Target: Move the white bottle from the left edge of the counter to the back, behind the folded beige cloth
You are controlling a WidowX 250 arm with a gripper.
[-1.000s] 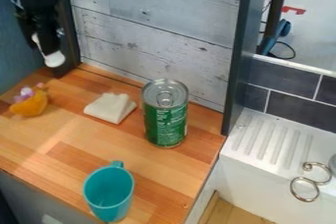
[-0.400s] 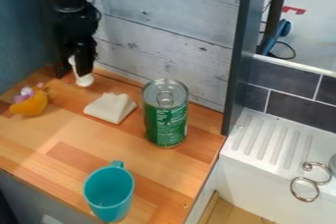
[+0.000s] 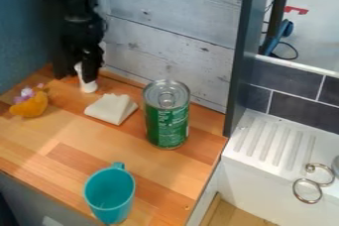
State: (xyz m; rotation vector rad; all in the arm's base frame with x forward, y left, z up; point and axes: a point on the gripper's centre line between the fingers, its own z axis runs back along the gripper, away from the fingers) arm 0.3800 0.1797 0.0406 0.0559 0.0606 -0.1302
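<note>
- Black gripper (image 3: 86,71): behind and left of the green can (image 3: 167,121), fingers pinching a slim white object (image 3: 87,85).
- Cream wedge (image 3: 111,109): left of the can.
- Teal mug (image 3: 110,195): before the can, leftward.

Before me, a counter (image 3: 155,173) of smooth, satin-finished wood; a can (image 3: 167,121) with a shiny bare-metal lid; a mug (image 3: 110,195) of smooth, plastic-like surface; rings (image 3: 307,190) of glossy metal; a matt, weathered wood-look wall panel (image 3: 172,17).
</note>
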